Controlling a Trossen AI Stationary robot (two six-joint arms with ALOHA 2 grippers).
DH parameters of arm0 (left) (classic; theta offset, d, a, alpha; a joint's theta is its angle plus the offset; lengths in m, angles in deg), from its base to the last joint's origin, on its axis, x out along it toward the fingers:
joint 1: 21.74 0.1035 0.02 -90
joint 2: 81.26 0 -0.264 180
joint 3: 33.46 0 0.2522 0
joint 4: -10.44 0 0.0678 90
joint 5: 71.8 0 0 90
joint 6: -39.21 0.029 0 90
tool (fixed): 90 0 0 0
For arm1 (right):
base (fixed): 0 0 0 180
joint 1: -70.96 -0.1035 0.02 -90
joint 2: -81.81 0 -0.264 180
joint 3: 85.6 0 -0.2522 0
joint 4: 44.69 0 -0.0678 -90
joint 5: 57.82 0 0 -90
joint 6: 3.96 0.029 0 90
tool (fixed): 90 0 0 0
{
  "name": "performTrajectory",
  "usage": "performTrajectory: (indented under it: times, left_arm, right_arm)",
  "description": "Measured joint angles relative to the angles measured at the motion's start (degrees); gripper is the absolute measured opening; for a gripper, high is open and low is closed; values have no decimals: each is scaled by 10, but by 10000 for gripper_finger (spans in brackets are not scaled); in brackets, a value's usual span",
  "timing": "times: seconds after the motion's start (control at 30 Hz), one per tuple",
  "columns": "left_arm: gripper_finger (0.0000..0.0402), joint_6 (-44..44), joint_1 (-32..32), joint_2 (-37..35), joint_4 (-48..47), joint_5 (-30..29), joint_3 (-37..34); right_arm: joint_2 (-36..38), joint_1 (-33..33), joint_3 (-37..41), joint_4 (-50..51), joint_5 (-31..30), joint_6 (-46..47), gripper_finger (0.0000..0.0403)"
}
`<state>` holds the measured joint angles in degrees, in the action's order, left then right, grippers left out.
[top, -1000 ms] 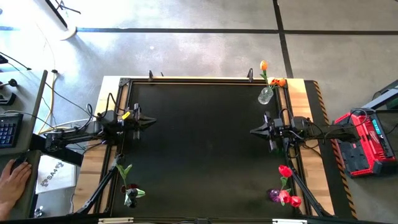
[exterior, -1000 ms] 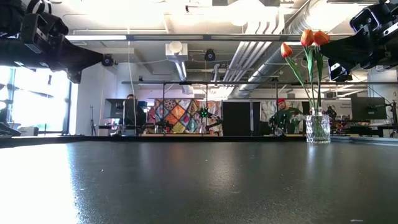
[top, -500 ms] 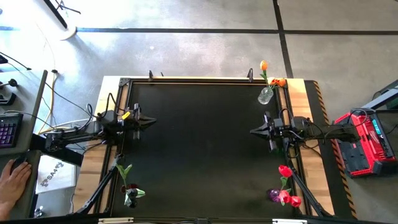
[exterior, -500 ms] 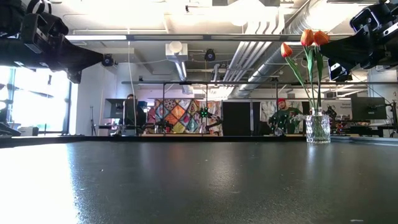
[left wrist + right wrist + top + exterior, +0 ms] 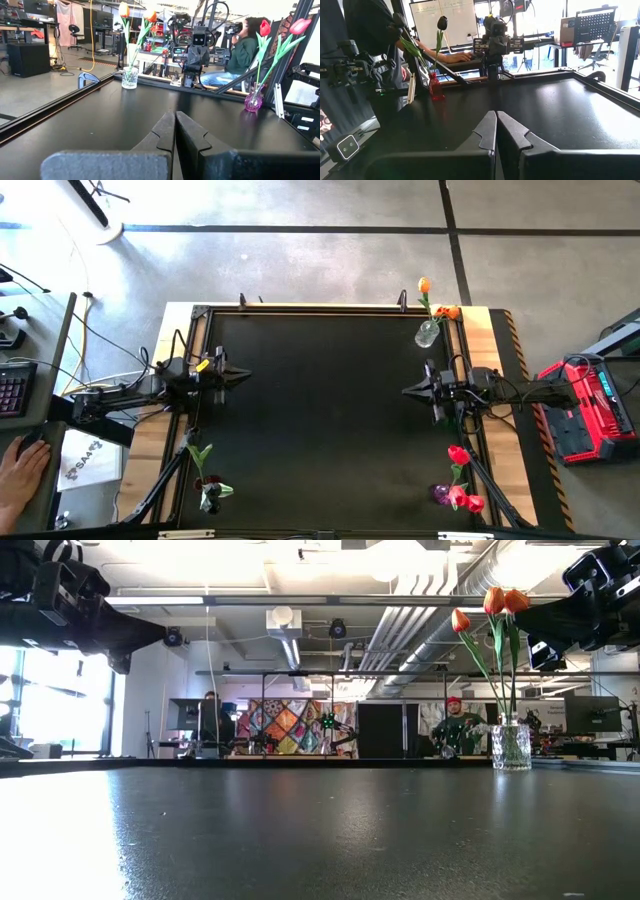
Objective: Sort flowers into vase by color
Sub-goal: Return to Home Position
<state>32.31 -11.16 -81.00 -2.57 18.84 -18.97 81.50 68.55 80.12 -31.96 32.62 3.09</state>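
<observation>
Meanwhile left pincer (image 5: pixel 245 376) and right pincer (image 5: pixel 405 390) (closed, empty) hover; vases (image 5: pixel 427 334) hold the flowers (image 5: pixel 458 455).

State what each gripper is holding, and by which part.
Nothing is held: the left gripper and the right gripper are both shut and empty.

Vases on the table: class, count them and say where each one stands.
3. In the high view: clear vase at upper right, purple vase at lower right, red vase at lower left. None seems hidden.
</observation>
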Motion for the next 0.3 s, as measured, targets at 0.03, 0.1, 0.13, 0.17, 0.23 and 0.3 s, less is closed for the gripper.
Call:
performTrajectory:
  times: [0.03,0.1,0.13,0.17,0.23,0.3]
  left_arm:
    - [0,0,0,0,0,0,0]
    - [0,0,0,0,0,0,0]
    - [0,0,0,0,0,0,0]
    - [0,0,0,0,0,0,0]
    - [0,0,0,0,0,0,0]
    - [0,0,0,0,0,0,0]
  right_arm:
    - [0,0,0,0,0,0,0]
    - [0,0,0,0,-2,0,0]
    - [0,0,0,0,-3,0,0]
    - [0,0,0,0,-3,0,0]
    - [0,0,0,0,-3,0,0]
    - [0,0,0,0,-3,0,0]
